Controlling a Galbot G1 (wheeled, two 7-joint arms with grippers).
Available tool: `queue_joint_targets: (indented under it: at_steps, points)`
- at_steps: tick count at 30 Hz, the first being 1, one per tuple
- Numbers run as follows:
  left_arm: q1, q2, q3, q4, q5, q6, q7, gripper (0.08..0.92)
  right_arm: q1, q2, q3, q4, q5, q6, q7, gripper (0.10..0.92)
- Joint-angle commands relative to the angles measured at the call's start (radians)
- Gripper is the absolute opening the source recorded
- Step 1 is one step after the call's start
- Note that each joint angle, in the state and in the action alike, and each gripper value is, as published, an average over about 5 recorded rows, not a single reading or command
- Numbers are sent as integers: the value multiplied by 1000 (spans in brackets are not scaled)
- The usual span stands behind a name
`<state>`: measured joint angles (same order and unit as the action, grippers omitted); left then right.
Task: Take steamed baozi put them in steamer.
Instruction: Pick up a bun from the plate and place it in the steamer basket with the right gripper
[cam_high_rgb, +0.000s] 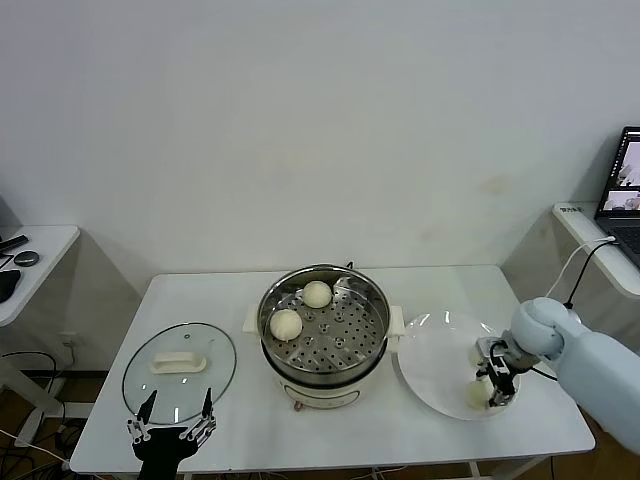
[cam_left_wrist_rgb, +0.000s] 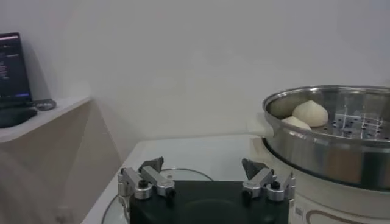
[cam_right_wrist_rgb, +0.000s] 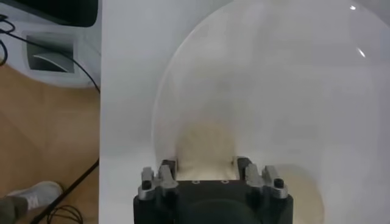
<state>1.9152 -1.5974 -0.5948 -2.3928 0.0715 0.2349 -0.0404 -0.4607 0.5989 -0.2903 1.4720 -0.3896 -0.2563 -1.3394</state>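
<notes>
1. Two buns (cam_high_rgb: 301, 308) sit inside the steamer (cam_high_rgb: 323, 325) at the centre of the head view, on its upper-left part; one (cam_high_rgb: 317, 294) lies near the back rim and the other (cam_high_rgb: 286, 323) just in front and to the left of it, close together
2. One more bun (cam_high_rgb: 478, 394) lies on the white plate (cam_high_rgb: 432, 362) at the right of the frame, near the plate's lower right edge
3. The right gripper (cam_high_rgb: 497, 384) stands over that bun with its fingers pressed against the bun's two sides, pinching it; in the right wrist view the bun (cam_right_wrist_rgb: 205, 149) fills the gap between the two fingers (cam_right_wrist_rgb: 167, 167), resting on the plate (cam_right_wrist_rgb: 286, 91)
4. A paler rounded shape shows just behind the right gripper on the plate; it is a fourth bun
5. The left gripper (cam_high_rgb: 172, 422) waits at the lower left of the head view, over the near edge of the glass lid (cam_high_rgb: 180, 370), with its fingers spread apart and nothing between them
6. In the left wrist view the left gripper (cam_left_wrist_rgb: 206, 173) shows the same wide spread, with the steamer (cam_left_wrist_rgb: 332, 140) at the right of the frame and two buns (cam_left_wrist_rgb: 306, 115) visible over its rim
7. All of this stands on a white table (cam_high_rgb: 200, 290); a laptop (cam_high_rgb: 625, 190) rests on a side desk at the far right edge
</notes>
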Motion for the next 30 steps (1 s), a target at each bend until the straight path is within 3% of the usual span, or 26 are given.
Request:
queue_joint_targets:
  at_steps: [1, 8, 20, 23, 30]
  points:
    - [1, 2, 4, 0, 2, 2, -3, 823, 108, -25, 8, 21, 82, -8, -6, 553]
    - [-23, 4, 37, 20, 50, 9, -15, 823, 458, -1, -75, 27, 226, -31, -34, 555]
    - [-65, -5, 52, 25, 85, 10, 14, 823, 895, 294, -344, -33, 445, -26, -74, 560]
    - [-83, -10, 39, 20, 85, 21, 32, 823, 899, 351, -369, -47, 499, 105, -91, 560]
    - [-92, -16, 52, 17, 62, 63, 55, 823, 845, 468, -454, -155, 490, 616, -34, 560]
